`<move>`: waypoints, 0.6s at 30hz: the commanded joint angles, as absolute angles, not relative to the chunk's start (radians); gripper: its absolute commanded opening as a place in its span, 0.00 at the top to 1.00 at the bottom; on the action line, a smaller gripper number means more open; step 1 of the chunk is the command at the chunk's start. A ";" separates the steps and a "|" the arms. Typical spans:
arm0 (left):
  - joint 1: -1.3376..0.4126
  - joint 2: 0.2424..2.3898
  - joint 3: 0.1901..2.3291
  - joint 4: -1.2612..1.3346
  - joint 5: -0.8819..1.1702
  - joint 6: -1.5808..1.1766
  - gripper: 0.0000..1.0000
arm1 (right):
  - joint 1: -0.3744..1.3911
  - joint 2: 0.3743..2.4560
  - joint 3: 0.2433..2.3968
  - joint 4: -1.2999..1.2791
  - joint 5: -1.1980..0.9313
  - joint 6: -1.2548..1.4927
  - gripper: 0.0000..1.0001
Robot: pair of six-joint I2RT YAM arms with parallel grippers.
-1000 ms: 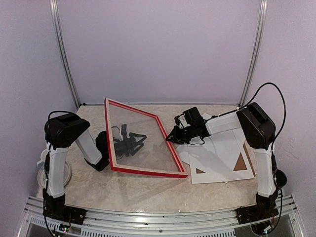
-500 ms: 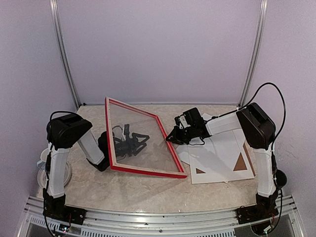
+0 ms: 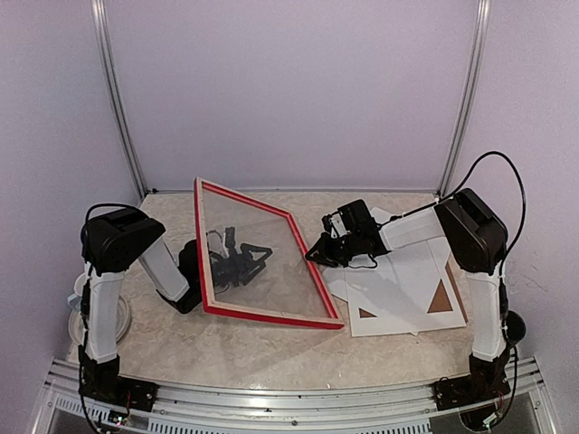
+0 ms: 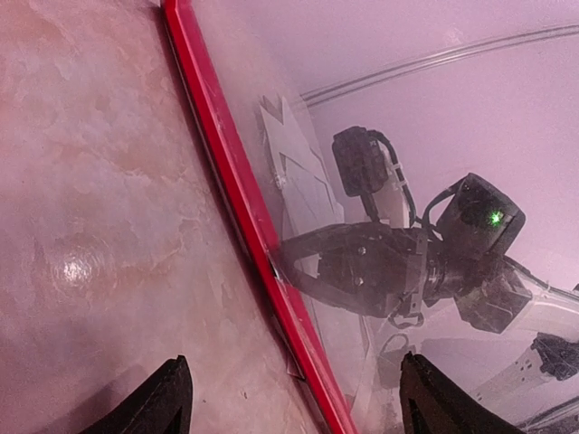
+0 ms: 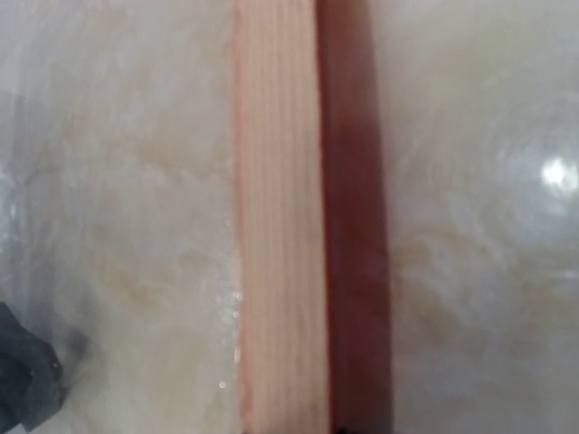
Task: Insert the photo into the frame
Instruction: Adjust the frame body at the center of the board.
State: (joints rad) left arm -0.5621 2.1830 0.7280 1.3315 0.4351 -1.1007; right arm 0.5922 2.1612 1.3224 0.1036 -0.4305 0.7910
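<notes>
The frame (image 3: pixel 210 271) is red with a clear pane. It stands tilted on its right rail at table centre, its far left corner raised. My left gripper (image 3: pixel 254 262) is behind the pane and shows through it. It is open and empty. In the left wrist view its fingertips (image 4: pixel 177 375) stand wide apart, with the red rail (image 4: pixel 237 185) running between them. My right gripper (image 3: pixel 311 254) is at the frame's right rail. Through the pane its fingers (image 4: pixel 312 244) close on that rail. The right wrist view shows the pale wood edge (image 5: pixel 276 226), very close. No printed photo side shows among the white sheets (image 3: pixel 398 271).
Overlapping white sheets lie at the right, with brown hardboard (image 3: pixel 441 297) showing in gaps between them. A round white object (image 3: pixel 76 318) sits at the left table edge by the left arm's base. Walls close in the back and both sides.
My left gripper has stayed in place behind the pane. The frame and my right gripper have barely moved.
</notes>
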 commanded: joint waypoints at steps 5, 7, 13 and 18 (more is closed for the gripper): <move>-0.539 2.198 0.693 1.182 0.410 -1.052 0.21 | 0.581 2.105 1.288 0.187 -0.506 0.849 0.85; -0.536 2.198 0.692 1.175 0.410 -1.049 0.20 | 0.579 2.105 1.285 0.191 -0.508 0.852 0.85; -0.518 2.181 0.663 1.155 0.404 -1.039 0.17 | 0.577 2.105 1.283 0.191 -0.501 0.857 0.88; -0.491 2.137 0.612 1.121 0.377 -1.029 0.14 | 0.572 2.100 1.290 0.186 -0.495 0.851 0.92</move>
